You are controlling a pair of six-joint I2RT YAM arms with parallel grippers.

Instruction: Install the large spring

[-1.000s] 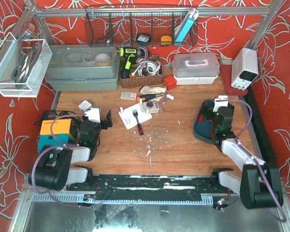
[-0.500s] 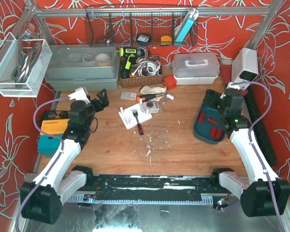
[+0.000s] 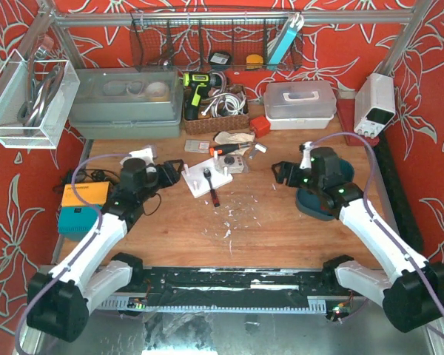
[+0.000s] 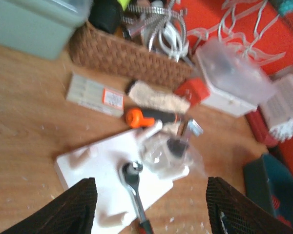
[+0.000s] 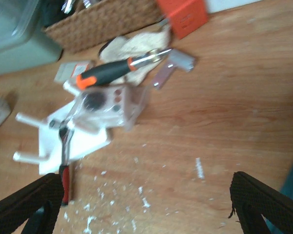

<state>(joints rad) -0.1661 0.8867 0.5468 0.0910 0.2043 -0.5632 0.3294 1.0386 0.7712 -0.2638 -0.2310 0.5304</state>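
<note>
Both arms had swung inward within the last second. The left gripper had left the orange box at the table's left side and now hung just left of the white plate. The right gripper had come off the teal case toward the middle of the table. Each pair of jaws stood apart with nothing between them. The left fingers framed the near edge of the plate.

I could not pick out the large spring with any certainty. My best guess was the red coils in the teal case, but both wrist views showed too little of them to say.

I judged this to be the approach, with nothing picked up yet. To do it well I wanted to let the wrist cameras steady and find the spring before closing on anything. I would then come straight down and grip it across its coils. The ratchet lay across the plate and the screwdriver rested just beyond the bagged device, so either arm could nudge them. I would keep one arm back while the other reached in.
</note>
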